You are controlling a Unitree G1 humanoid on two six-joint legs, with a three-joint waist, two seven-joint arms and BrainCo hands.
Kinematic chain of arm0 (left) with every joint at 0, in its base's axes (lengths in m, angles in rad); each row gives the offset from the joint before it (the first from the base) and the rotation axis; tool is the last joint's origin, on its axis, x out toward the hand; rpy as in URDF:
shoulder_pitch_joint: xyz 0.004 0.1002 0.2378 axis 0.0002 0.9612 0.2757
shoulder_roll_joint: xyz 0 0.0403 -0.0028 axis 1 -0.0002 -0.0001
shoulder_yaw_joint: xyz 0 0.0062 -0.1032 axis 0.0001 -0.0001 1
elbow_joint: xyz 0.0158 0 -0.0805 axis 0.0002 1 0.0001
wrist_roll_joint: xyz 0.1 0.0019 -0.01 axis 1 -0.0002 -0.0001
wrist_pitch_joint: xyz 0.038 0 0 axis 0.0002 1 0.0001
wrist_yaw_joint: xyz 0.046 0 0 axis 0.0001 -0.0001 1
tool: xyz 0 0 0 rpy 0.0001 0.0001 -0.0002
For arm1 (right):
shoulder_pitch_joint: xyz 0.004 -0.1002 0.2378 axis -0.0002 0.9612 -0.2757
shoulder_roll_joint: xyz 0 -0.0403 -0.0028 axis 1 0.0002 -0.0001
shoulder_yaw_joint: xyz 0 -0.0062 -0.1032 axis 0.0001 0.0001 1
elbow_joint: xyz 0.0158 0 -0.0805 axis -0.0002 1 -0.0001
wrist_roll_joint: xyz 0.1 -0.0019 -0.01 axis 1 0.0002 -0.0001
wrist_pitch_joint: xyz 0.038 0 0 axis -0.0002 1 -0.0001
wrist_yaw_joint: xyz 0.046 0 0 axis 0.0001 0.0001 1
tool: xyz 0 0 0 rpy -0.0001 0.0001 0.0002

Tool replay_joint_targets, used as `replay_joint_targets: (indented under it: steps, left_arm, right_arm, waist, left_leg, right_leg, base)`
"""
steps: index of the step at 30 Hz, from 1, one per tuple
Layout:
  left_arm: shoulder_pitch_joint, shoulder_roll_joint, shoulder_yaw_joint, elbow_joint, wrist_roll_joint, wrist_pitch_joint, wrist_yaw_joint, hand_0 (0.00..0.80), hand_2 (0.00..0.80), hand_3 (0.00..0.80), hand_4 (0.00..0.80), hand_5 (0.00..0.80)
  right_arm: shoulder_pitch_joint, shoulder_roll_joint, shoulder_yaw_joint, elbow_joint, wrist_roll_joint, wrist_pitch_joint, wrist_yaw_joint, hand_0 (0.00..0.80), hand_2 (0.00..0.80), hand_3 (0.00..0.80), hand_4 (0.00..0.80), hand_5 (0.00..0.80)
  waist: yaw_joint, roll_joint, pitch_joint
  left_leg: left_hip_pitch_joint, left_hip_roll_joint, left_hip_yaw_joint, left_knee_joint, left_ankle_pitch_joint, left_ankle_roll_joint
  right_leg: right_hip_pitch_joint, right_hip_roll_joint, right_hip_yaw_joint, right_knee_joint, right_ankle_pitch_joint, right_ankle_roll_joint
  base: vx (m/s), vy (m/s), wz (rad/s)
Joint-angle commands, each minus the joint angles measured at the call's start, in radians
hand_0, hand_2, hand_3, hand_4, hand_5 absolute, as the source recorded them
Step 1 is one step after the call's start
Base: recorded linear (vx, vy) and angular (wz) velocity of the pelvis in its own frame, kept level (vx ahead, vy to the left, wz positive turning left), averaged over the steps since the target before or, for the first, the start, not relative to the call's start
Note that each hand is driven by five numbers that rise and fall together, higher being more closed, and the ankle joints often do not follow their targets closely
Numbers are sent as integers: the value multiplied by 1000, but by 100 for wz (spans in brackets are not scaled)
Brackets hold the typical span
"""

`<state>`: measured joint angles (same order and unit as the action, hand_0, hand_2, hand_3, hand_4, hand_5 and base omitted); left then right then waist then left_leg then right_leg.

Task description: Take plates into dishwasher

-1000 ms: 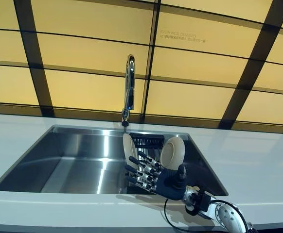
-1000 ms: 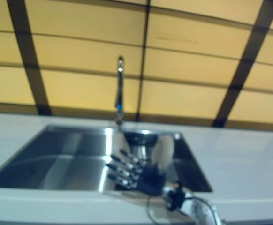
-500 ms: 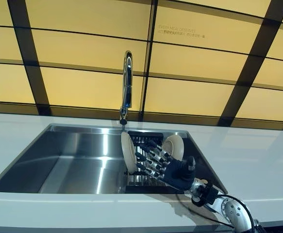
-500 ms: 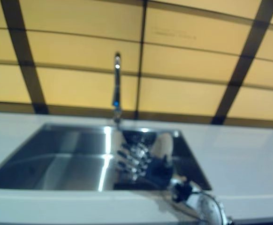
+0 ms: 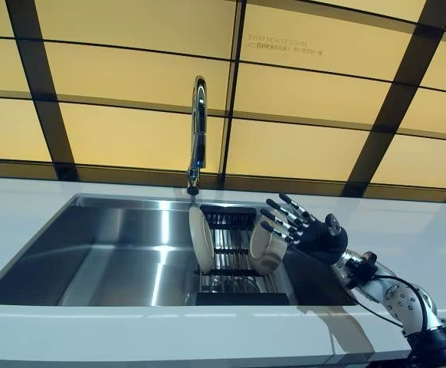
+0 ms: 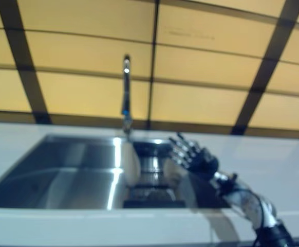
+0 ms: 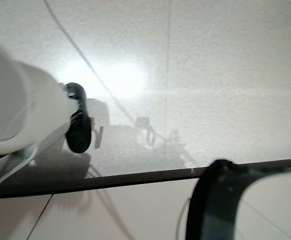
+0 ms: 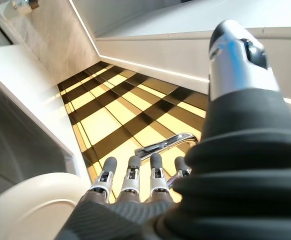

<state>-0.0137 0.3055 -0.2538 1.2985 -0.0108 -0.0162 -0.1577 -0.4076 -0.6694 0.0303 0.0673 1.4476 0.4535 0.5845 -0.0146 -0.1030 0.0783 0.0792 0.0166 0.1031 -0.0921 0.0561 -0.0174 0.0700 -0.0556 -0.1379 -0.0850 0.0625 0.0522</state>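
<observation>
- Right hand (image 5: 309,228) is up over the right end of the sink (image 5: 108,261), fingers straight and fanned apart, nothing in its grasp.
- Its fingertips (image 5: 272,205) point toward the back wall, and in the right wrist view the same fingers (image 8: 130,181) stand in a straight row with the thumb held apart.
- Two cream plates are standing on edge in the dish rack (image 5: 231,264), which sits in the right part of the sink basin.
- The left plate (image 5: 201,239) stands upright at the rack's left side, just below the faucet (image 5: 198,130).
- The right plate (image 5: 264,244) leans at the rack's right side, just beside the hand; whether the fingers touch its rim I cannot tell.
- In the right wrist view that plate's pale rim (image 8: 30,205) shows close under the fingers.
- The faucet rises from the back edge of the sink, in front of the yellow tiled wall (image 5: 131,84).
- White counter (image 5: 407,238) runs all round the sink.
- Left hand: its wrist view shows floor, a white rounded object and a black curved part, and it is out of sight.
</observation>
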Motion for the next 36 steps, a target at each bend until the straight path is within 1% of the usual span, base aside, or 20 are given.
replay_joint_targets:
  steps: [1,6,9,11,13,14,15,16,18,21,23,24,25,26,29,30,31,33,36]
  left_arm:
    - [-12,27,-38,51,69,-6,-7,0,0,0,0,0]
    - [-12,27,-48,45,68,2,-8,0,0,0,0,0]
    - [-12,37,-53,38,61,11,-21,0,0,0,0,0]
    - [-11,38,-56,36,61,11,-21,0,0,0,0,0]
    - [-14,40,-61,31,60,16,-23,0,0,0,0,0]
    - [-19,39,-68,22,53,30,-24,0,0,0,0,0]
    - [-20,40,-69,18,52,34,-25,0,0,0,0,0]
    - [-23,42,-68,8,52,44,-27,0,0,0,0,0]
    - [-26,43,-74,-9,41,63,-26,0,0,0,0,0]
    - [-29,45,-79,-32,33,85,-25,0,0,0,0,0]
    - [-31,49,-79,-38,31,91,-28,0,0,0,0,0]
    - [-40,55,-79,-50,32,105,-36,0,0,0,0,0]
    - [-42,57,-84,-55,30,109,-38,0,0,0,0,0]
    - [-45,66,-82,-62,35,112,-47,0,0,0,0,0]
    - [-49,66,-85,-67,36,116,-49,0,0,0,0,0]
    - [-50,68,-88,-77,35,125,-50,0,0,0,0,0]
    - [-49,68,-87,-82,36,129,-52,0,0,0,0,0]
    - [-52,71,-90,-86,35,135,-54,0,0,0,0,0]
    - [-53,74,-91,-89,36,136,-57,0,0,0,0,0]
  right_arm:
    - [-148,-35,-84,93,68,-97,-43,0,0,0,0,0]
    - [-202,-83,-98,156,67,-113,-61,0,0,0,0,0]
    - [-274,-144,-95,195,44,-144,-106,0,0,0,0,0]
    - [-298,-165,-91,216,20,-157,-119,0,0,0,0,0]
    - [-333,-196,-80,247,-67,-189,-156,0,0,0,0,0]
    - [-359,-220,-69,283,-195,-217,-213,0,0,0,0,0]
    - [-369,-237,-62,311,-243,-224,-223,0,0,0,0,0]
    - [-380,-267,-52,354,-391,-247,-258,0,0,0,0,0]
    - [-402,-322,-16,420,-542,-281,-298,0,0,0,0,0]
    - [-443,-383,60,485,-656,-301,-304,0,0,0,0,0]
    - [-457,-399,85,492,-683,-287,-310,0,0,0,0,0]
    - [-485,-420,134,501,-746,-275,-323,0,0,0,0,0]
    - [-500,-426,159,502,-750,-267,-336,0,0,0,0,0]
    - [-520,-425,187,497,-825,-249,-347,0,0,0,0,0]
    - [-538,-427,215,504,-879,-242,-349,0,0,0,0,0]
    - [-550,-429,241,507,-907,-208,-323,0,0,0,0,0]
    - [-556,-429,252,508,-925,-197,-321,0,0,0,0,0]
    - [-573,-416,286,515,-944,-132,-288,0,0,0,0,0]
    - [-580,-404,302,520,-944,-96,-269,0,0,0,0,0]
  waist:
    - [15,5,-12]
    - [19,6,-16]
    - [22,6,-20]
    - [23,6,-21]
    - [25,5,-22]
    - [25,5,-22]
    - [25,5,-22]
    - [25,5,-21]
    - [24,4,-18]
    - [26,2,-12]
    - [27,1,-10]
    - [29,-1,-4]
    - [31,-2,-2]
    - [35,-3,1]
    - [38,-2,2]
    - [41,-2,3]
    - [42,-2,4]
    - [47,-4,10]
    - [50,-4,14]
  left_leg:
    - [51,-6,19,16,-125,26]
    - [52,-6,18,15,-124,23]
    - [54,-7,14,15,-123,20]
    - [54,-8,13,15,-122,19]
    - [54,-8,12,14,-121,17]
    - [53,-9,12,14,-120,18]
    - [53,-10,12,15,-120,19]
    - [51,-10,12,15,-119,19]
    - [49,-11,11,15,-117,19]
    - [45,-13,6,16,-112,19]
    - [45,-13,5,16,-110,19]
    - [42,-14,2,17,-107,18]
    - [41,-14,0,18,-106,18]
    - [40,-15,-3,18,-105,17]
    - [39,-15,-5,17,-105,17]
    - [38,-15,-6,18,-103,17]
    - [37,-15,-6,18,-103,17]
    - [35,-13,-6,19,-102,17]
    - [33,-13,-8,18,-101,17]
  right_leg:
    - [-4,-37,9,30,-16,96]
    - [1,-36,8,26,-16,94]
    - [4,-35,9,25,-16,91]
    - [5,-34,9,25,-16,90]
    - [6,-34,8,24,-16,90]
    - [5,-34,9,26,-15,89]
    - [4,-34,10,26,-15,89]
    - [2,-34,9,27,-14,89]
    - [0,-35,11,28,-13,88]
    - [-2,-36,10,28,-11,85]
    - [-2,-36,8,28,-10,85]
    - [-2,-38,3,29,-8,85]
    - [-1,-38,0,28,-8,84]
    - [1,-40,-5,26,-8,83]
    - [1,-41,-8,26,-7,84]
    - [1,-42,-11,26,-7,83]
    - [1,-43,-12,26,-7,83]
    - [0,-46,-19,27,-7,82]
    - [0,-47,-21,26,-6,82]
  base:
    - [0,0,0]
    - [0,0,0]
    - [0,0,0]
    - [0,0,0]
    - [0,0,0]
    - [0,0,0]
    - [0,0,0]
    - [0,0,0]
    - [-12,5,2]
    - [0,0,0]
    - [-5,-5,-2]
    - [-11,-11,-6]
    - [-6,-11,-6]
    - [0,0,0]
    - [1,0,1]
    - [4,0,4]
    - [8,0,5]
    - [11,-4,5]
    - [10,-5,5]
